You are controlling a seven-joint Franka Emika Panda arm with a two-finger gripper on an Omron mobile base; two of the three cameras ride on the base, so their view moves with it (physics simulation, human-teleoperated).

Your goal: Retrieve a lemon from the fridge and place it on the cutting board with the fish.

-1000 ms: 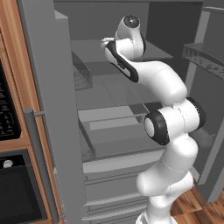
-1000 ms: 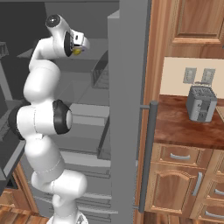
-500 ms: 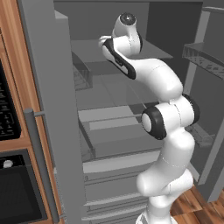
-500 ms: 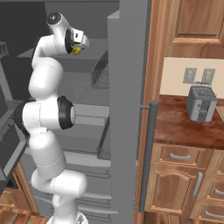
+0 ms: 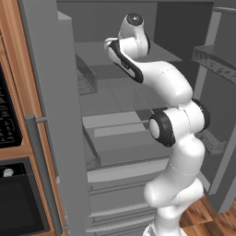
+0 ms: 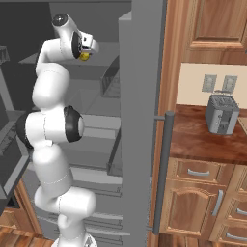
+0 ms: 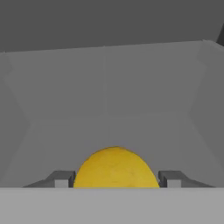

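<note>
Lemon point(image 7: 115, 168) sits between my gripper's point(image 7: 116, 178) two dark fingertips point(image 7: 62, 178), its bright yellow curve spanning almost the whole gap. The jaws have narrowed from a second ago, when they stood wider; whether the tips are pressing the fruit yet I cannot tell, so I judge the grasp as closing in, not yet secured. From the right base view, the lemon point(image 6: 85, 56) shows as a small yellow spot at the gripper point(image 6: 87, 48), high inside the open fridge point(image 6: 140, 96). It rests on a plain grey shelf point(image 7: 109, 131) with grey walls behind and to each side. Beyond the fridge's steel door with its long vertical handle point(image 6: 161, 173), a reddish-brown counter point(image 6: 207, 140) carries a grey toaster point(image 6: 222, 113). Wooden cabinets point(image 6: 202, 193) sit below it.
</note>
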